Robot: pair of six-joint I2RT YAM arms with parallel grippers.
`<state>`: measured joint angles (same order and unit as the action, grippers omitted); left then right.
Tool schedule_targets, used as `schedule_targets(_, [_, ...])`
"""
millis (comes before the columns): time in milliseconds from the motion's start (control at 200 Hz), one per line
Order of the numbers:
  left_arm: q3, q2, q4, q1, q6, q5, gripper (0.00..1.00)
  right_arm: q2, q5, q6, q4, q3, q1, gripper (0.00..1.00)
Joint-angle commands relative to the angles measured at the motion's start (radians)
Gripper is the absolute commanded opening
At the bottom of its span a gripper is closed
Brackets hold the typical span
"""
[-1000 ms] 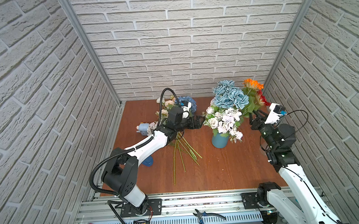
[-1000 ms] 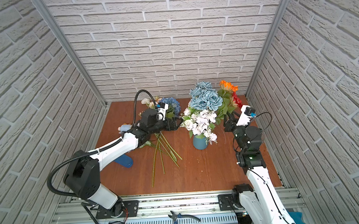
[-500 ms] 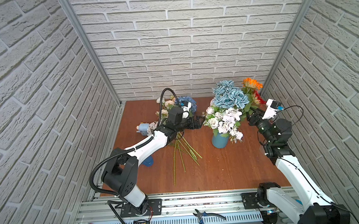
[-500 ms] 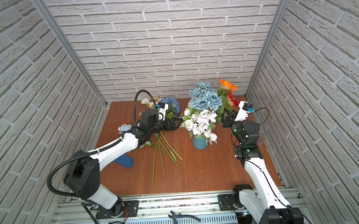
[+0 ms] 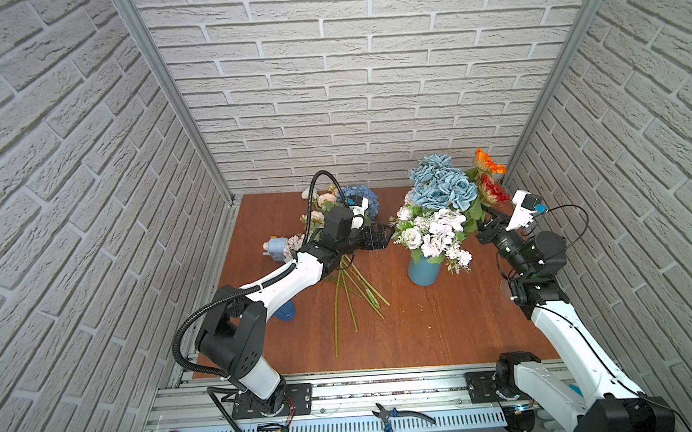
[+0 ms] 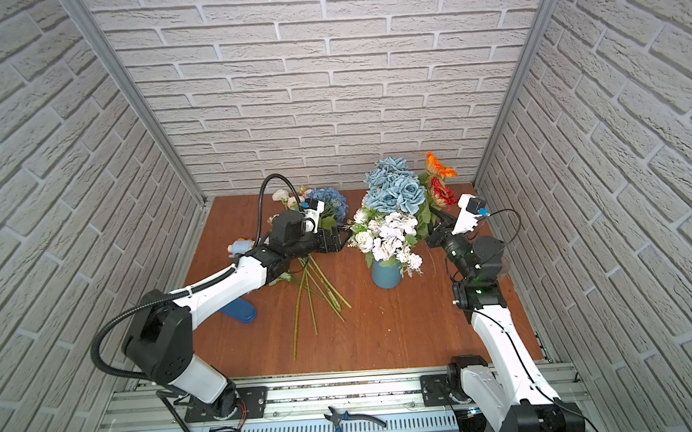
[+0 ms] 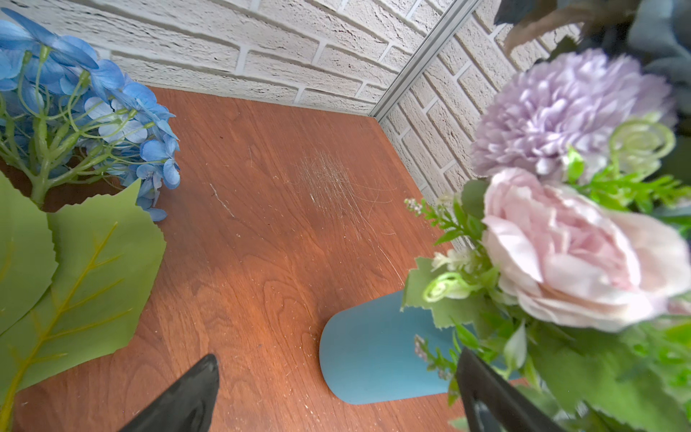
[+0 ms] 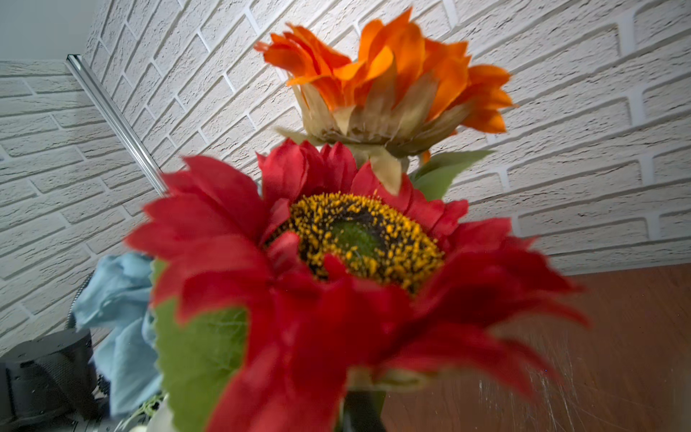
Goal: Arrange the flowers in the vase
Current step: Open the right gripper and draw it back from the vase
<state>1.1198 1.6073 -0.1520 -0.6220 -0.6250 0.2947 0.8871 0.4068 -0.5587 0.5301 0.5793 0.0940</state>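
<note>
Right tool (image 5: 487, 219) has just pinched shut on the red and orange daisies (image 5: 490, 184) above the vase (image 5: 423, 270), likely to reseat them; left tool (image 5: 385, 235) hangs spread wide nearby.

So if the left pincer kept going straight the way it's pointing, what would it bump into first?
Most likely the lilac-white flowers in the blue vase. The open left pincer points straight at that bunch, and its leaves sit beside one finger. The vase seems lower down, though depth is hard to judge.
</note>
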Motion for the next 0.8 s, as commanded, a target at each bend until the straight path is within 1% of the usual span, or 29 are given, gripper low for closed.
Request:
schedule_targets(0, [-0.003,-0.011,-0.044,0.005,-0.004,0.005,0.98,-0.031,0.025,0.047,-0.052,-0.042,-0.021,0.07])
schedule_targets(95, [0.003,-0.003,-0.046,0.001,-0.011,0.011,0.98,-0.027,0.014,0.075,-0.106,-0.056,-0.04,0.1])
schedule_targets(195, [0.008,0.0,-0.046,-0.004,-0.012,0.01,0.98,0.008,0.012,0.076,-0.085,-0.076,-0.056,0.13])
schedule_targets(415, [0.003,-0.019,-0.03,-0.008,-0.01,0.0,0.98,0.077,0.02,0.078,-0.079,-0.059,-0.069,0.15])
schedule_targets(505, [-0.005,-0.029,-0.029,-0.009,-0.007,-0.007,0.98,0.067,0.021,0.09,-0.097,-0.055,-0.07,0.15])
schedule_targets(610, [-0.008,-0.033,-0.023,-0.008,-0.002,-0.008,0.98,0.007,0.003,0.127,-0.18,-0.043,-0.07,0.16])
schedule_targets(645, [-0.008,-0.033,-0.023,-0.009,-0.001,-0.008,0.98,-0.022,-0.004,0.147,-0.22,-0.037,-0.07,0.19])
schedule_targets(685, [-0.009,-0.033,-0.022,-0.009,0.002,-0.008,0.98,-0.057,-0.013,0.17,-0.276,-0.028,-0.069,0.24])
schedule_targets(705, [-0.009,-0.033,-0.023,-0.008,0.002,-0.008,0.98,-0.074,-0.018,0.182,-0.31,-0.022,-0.07,0.29])
schedule_targets(795, [-0.014,-0.032,-0.028,-0.008,0.004,-0.009,0.98,-0.144,-0.027,0.229,-0.465,0.004,-0.07,0.46])
